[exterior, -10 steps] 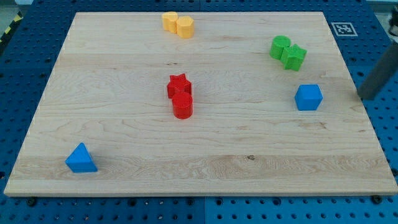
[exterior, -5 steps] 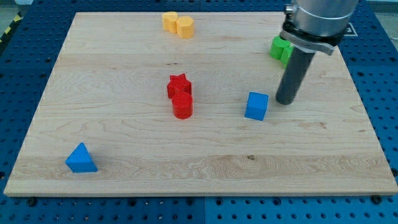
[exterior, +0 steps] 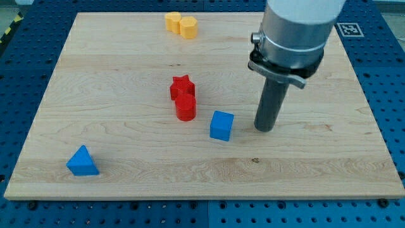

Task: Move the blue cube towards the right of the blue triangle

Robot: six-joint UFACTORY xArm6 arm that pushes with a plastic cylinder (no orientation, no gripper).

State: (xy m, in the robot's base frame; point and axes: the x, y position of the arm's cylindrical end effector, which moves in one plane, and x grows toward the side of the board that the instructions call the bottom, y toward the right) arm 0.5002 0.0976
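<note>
The blue cube [exterior: 221, 125] sits near the middle of the wooden board, just right of and below the red blocks. The blue triangle [exterior: 82, 161] lies far off at the board's lower left. My tip [exterior: 264, 128] stands on the board a short way to the right of the blue cube, with a small gap between them. The arm's grey body rises above it toward the view's top right.
A red star [exterior: 182, 87] and a red cylinder [exterior: 185, 107] stand together left of the cube. Two yellow blocks [exterior: 181, 25] sit at the board's top. The arm hides the green blocks. The board's edge [exterior: 190, 196] runs along the bottom.
The blue cube has slid left and down across the board, from the right side to near the red blocks. My tip followed it leftward and downward, staying on its right.
</note>
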